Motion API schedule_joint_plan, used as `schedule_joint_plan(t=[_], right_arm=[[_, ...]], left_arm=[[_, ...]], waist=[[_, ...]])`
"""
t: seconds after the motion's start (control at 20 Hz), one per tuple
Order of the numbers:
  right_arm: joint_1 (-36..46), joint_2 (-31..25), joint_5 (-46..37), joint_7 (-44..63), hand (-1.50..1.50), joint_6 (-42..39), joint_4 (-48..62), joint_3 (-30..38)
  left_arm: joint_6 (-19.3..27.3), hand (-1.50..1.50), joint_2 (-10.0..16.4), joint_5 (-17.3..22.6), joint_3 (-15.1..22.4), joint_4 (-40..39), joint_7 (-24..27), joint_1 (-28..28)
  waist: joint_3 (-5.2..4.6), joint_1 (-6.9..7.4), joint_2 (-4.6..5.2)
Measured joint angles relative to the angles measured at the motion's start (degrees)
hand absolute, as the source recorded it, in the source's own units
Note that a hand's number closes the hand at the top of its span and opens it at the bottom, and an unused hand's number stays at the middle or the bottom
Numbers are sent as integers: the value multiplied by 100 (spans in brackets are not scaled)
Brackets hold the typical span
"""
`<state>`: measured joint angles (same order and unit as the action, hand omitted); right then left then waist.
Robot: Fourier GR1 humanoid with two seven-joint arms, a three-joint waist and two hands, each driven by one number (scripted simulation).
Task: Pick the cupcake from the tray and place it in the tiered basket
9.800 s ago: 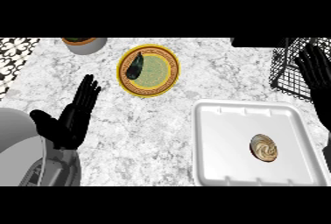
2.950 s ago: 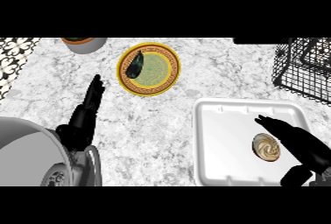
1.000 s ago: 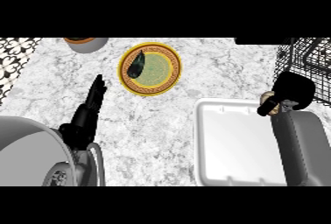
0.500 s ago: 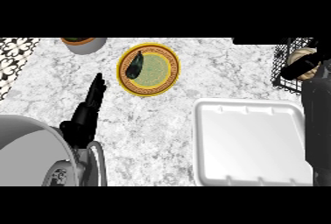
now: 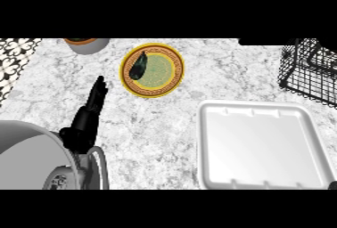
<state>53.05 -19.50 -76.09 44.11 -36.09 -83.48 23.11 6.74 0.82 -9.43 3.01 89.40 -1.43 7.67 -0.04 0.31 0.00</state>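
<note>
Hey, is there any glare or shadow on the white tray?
Head view: the tray shows a soft pale sheen across its floor, no hard glare and no cast shadow; the counter around it is evenly lit; the wire basket looks dark at upper right.
</note>
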Motion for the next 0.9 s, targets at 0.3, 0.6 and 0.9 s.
schedule_joint_plan(t=[0.3, 0.6, 0.9], right_arm=[[486, -450, 201, -201, 150, 691, 1131, 235], [663, -1090, 122, -616, 150, 1501, 2399, 266], [767, -1593, 0, -1062, 150, 2120, 3504, 178]], left_arm=[[-39, 0, 12, 10, -22, -65, 9, 105], [-134, 0, -10, 24, -15, -8, 21, 23], [-188, 0, -33, -21, 34, 170, -70, -26]], waist=[[1, 34, 16], [2, 65, 28], [5, 84, 36]])
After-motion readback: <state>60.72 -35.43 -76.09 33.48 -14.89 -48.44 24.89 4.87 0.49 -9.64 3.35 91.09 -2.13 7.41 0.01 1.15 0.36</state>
